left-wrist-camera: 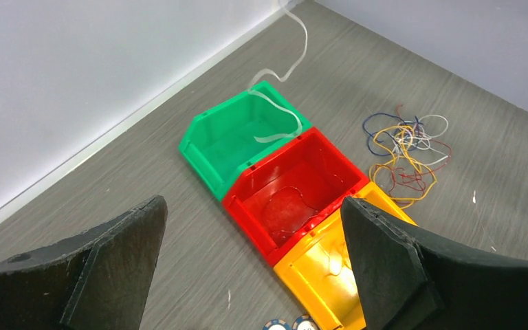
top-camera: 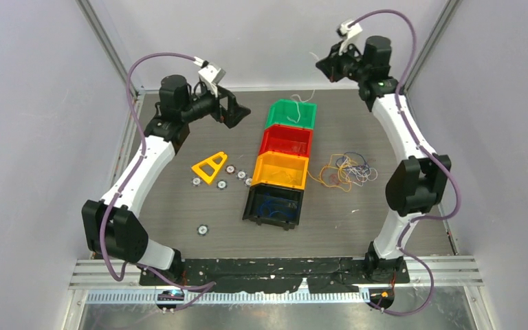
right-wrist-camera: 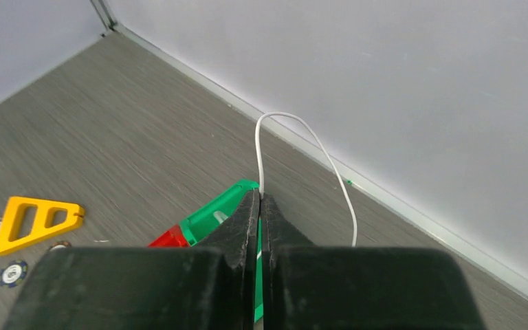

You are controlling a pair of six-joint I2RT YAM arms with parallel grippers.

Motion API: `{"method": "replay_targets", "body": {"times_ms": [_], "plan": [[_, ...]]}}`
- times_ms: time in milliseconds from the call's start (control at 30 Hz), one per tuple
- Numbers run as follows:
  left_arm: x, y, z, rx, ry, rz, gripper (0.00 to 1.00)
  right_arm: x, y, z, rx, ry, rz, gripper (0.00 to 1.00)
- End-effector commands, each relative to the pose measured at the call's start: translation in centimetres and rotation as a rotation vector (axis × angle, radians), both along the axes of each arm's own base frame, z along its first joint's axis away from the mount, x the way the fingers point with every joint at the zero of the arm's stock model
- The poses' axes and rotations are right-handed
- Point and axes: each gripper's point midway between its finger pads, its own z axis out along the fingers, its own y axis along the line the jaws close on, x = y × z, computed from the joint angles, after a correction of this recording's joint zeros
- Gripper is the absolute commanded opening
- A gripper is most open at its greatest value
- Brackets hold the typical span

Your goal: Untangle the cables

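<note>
a loose tangle of thin cables (top-camera: 346,170) (yellow-orange, blue, red and white loops overlapping) lies flat on the grey table (top-camera: 179,220), just right of the yellow bin (top-camera: 278,184). one white cable (right-wrist-camera: 259,158) is apart from the tangle, pinched between the closed fingers of the right gripper (right-wrist-camera: 261,196), arching up, its lower end trailing into the green bin (top-camera: 278,110). blue strands (top-camera: 275,204) lie in the black bin (top-camera: 251,206).

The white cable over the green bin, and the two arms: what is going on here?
The right pincer is shut on a white cable and holds it up above the far end of the table. The strand's loose end hangs down to the green bin. The left pincer is open and empty, raised to the left of that bin. The remaining cables lie tangled on the table beside the yellow bin.
</note>
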Motion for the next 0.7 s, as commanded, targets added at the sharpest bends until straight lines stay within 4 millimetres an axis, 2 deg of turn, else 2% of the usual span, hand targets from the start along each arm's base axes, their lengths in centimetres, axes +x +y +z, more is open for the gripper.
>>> {"method": "replay_targets", "body": {"times_ms": [0, 167, 267, 333, 400, 467, 500, 533, 567, 633, 667], "plan": [[0.9, 1.1, 1.8, -0.051, -0.029, 0.027, 0.99, 2.8, 1.1, -0.8, -0.119, -0.115, -0.03, 0.05], [1.3, 2.0, 1.9, -0.057, -0.024, 0.047, 0.99, 3.6, 2.6, -6.9, -0.229, -0.053, 0.008, 0.05], [1.5, 2.4, 1.7, -0.056, -0.021, 0.058, 0.99, 4.0, 2.8, -8.2, -0.245, -0.038, 0.011, 0.05], [1.6, 2.6, 1.5, -0.055, -0.016, 0.062, 0.99, 4.0, 3.1, -7.6, -0.234, -0.042, 0.022, 0.06], [1.8, 2.6, 1.3, -0.054, -0.013, 0.064, 0.99, 3.9, 3.3, -5.6, -0.197, -0.059, 0.028, 0.05], [2.1, 2.7, 1.3, -0.054, -0.01, 0.064, 0.99, 3.4, 3.7, -2.6, -0.127, -0.073, 0.05, 0.05], [2.2, 2.7, 1.3, -0.054, -0.01, 0.063, 0.99, 2.9, 3.9, -0.2, -0.077, -0.092, 0.069, 0.06], [2.3, 2.7, 1.3, -0.055, -0.01, 0.063, 0.99, 2.5, 4.0, 0.8, -0.058, -0.097, 0.08, 0.05], [2.4, 2.6, 1.3, -0.055, -0.01, 0.064, 0.99, 1.9, 4.3, 2.9, -0.028, -0.119, 0.099, 0.05], [2.6, 2.5, 1.2, -0.058, -0.003, 0.063, 0.99, 1.0, 4.3, 4.7, -0.013, -0.142, 0.116, 0.05], [2.7, 2.6, 1.1, -0.061, 0.003, 0.064, 0.99, 0.8, 4.3, 4.9, -0.013, -0.143, 0.117, 0.05]]}}
